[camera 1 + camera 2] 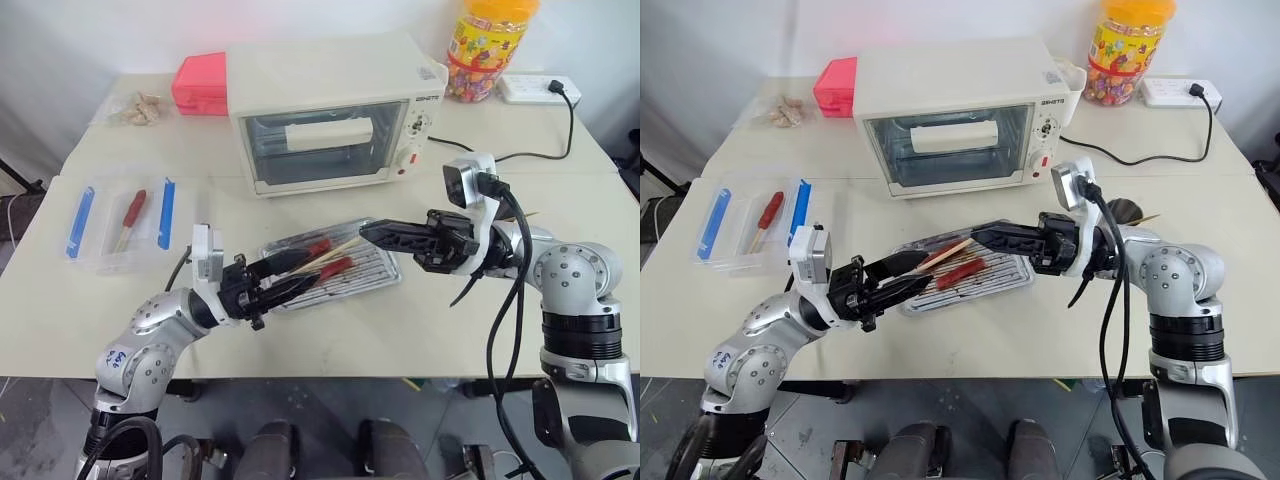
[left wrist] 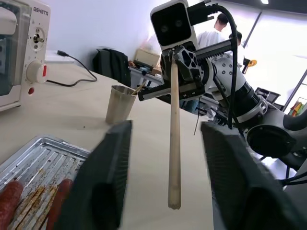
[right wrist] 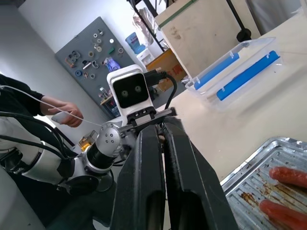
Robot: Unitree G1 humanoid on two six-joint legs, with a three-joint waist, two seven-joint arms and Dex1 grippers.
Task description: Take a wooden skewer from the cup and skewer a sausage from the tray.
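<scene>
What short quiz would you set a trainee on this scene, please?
1. True or false: the right gripper is shut on the wooden skewer.
2. How many sausages lie on the tray? A) one B) two C) four
3. Fill the gap: the free end of the wooden skewer lies between the open fingers of the ___ gripper.

Key: 1 true; 2 B; 3 left.
</scene>
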